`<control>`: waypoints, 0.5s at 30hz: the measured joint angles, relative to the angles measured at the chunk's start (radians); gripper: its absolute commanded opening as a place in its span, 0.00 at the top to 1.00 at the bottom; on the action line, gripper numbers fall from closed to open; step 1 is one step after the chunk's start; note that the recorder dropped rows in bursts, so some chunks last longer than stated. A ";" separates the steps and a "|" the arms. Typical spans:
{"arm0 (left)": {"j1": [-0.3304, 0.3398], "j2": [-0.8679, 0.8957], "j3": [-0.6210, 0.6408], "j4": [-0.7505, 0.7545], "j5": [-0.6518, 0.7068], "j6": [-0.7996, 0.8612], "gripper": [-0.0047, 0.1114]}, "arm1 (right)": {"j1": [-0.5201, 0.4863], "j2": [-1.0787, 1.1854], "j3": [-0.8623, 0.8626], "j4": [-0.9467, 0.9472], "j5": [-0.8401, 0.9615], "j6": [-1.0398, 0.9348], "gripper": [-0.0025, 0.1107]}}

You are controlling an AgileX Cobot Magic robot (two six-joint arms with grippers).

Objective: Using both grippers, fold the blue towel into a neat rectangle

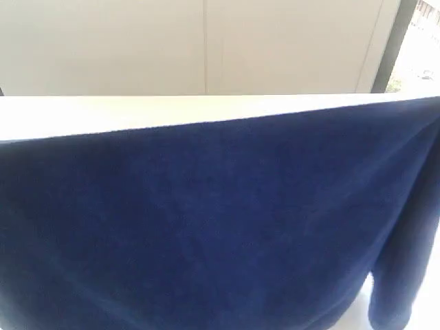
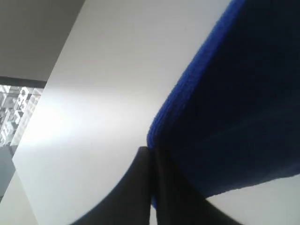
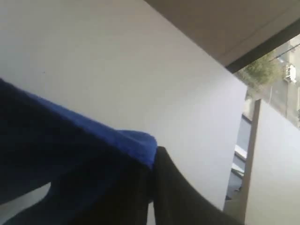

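left gripper (image 2: 151, 161) and right gripper (image 3: 151, 174) each clamp a top corner of the blue towel (image 1: 206, 220), stretched wide, parallel to the desk's (image 1: 103, 114) far edge.

Your left gripper (image 2: 150, 153) has both jaws pressed together, clamped on a corner of the blue towel (image 2: 234, 117). Your right gripper (image 3: 152, 171) likewise has its jaws closed on a corner of the blue towel. In the exterior view both arms are out of frame.
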 measured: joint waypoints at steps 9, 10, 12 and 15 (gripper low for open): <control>0.000 0.078 0.247 0.300 -0.074 -0.258 0.96 | 0.000 0.279 0.021 0.009 -0.149 0.000 0.98; 0.000 0.089 0.274 0.343 -0.088 -0.305 0.96 | 0.000 0.319 0.021 0.009 -0.166 0.000 0.98; 0.000 0.110 0.321 0.438 -0.122 -0.392 0.96 | 0.000 0.371 0.021 0.007 -0.195 0.000 0.98; 0.000 0.149 0.385 0.575 -0.197 -0.548 0.96 | 0.000 0.461 0.021 -0.004 -0.257 0.000 0.98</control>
